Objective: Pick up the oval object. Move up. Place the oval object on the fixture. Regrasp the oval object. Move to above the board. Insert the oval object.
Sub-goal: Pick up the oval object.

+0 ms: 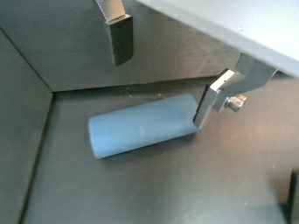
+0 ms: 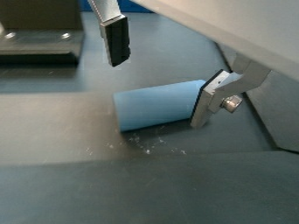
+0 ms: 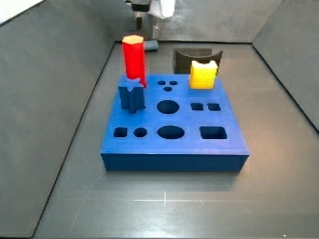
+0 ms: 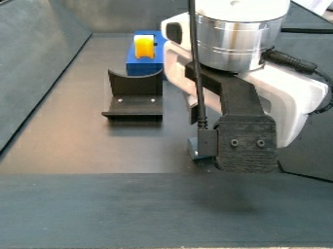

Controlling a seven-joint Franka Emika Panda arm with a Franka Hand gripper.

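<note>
1. Wrist views: the hand [image 1: 163,70] [image 2: 158,74] hung low over the grey floor with its jaws wide, holding nothing. The oval object [image 1: 140,128] [image 2: 158,106] lay on its side on the floor below the fingers [image 1: 121,39].
2. Side view: the red peg [image 3: 132,58], the star-shaped peg [image 3: 132,95] and the yellow block [image 3: 203,73] stood on the board [image 3: 174,135]; the hand [image 3: 152,39] was behind it.
3. Side view: the hand [image 4: 198,146] was low beside the fixture [image 4: 132,95]; the oval object was partly hidden.

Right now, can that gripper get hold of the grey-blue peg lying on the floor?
Probably yes: the gripper hangs open just over the oval object, nothing between them.
</note>
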